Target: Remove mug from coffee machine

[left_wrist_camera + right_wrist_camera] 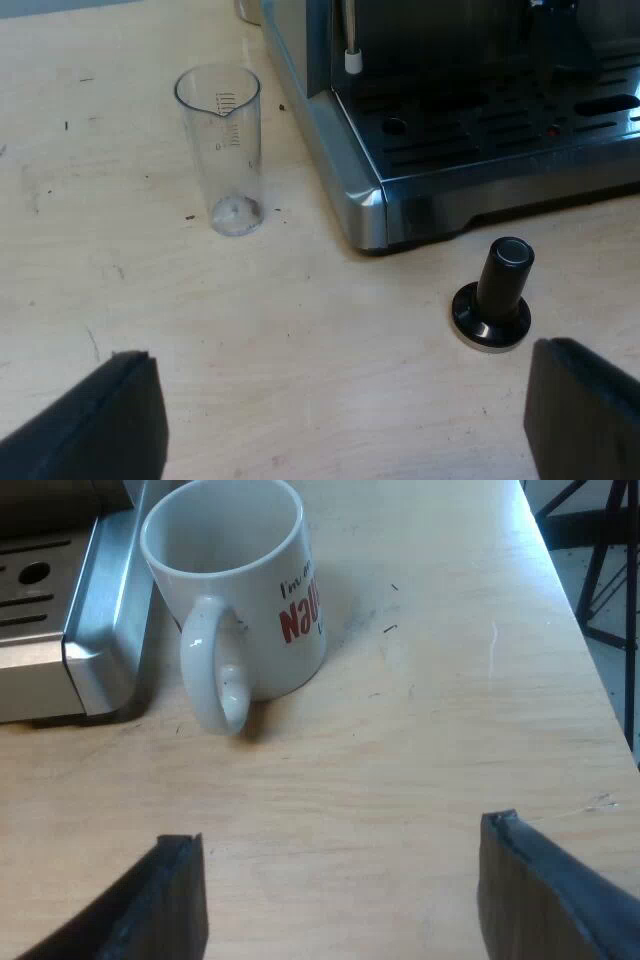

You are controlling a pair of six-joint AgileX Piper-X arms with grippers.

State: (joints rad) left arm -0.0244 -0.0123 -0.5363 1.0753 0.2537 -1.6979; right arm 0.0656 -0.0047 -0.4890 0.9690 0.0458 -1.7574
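Mug sits ahead of my right gripper, whose fingers are spread wide and hold nothing. It stands upright on the table, handle toward the gripper, just beside the espresso machine tray's corner. My left gripper, likewise wide and empty, faces the tamper and the measuring glass.

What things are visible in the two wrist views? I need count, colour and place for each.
table: 1, light wood, under everything
espresso machine: 1, steel, dark drip tray, on table
mug: 1, white with red lettering, upright on table beside machine's base
measuring glass: 1, clear, upright on table near machine's corner
tamper: 1, black knob, on table before the drip tray
left gripper: 1, black, open, over table near tamper
right gripper: 1, black, open, over table near mug
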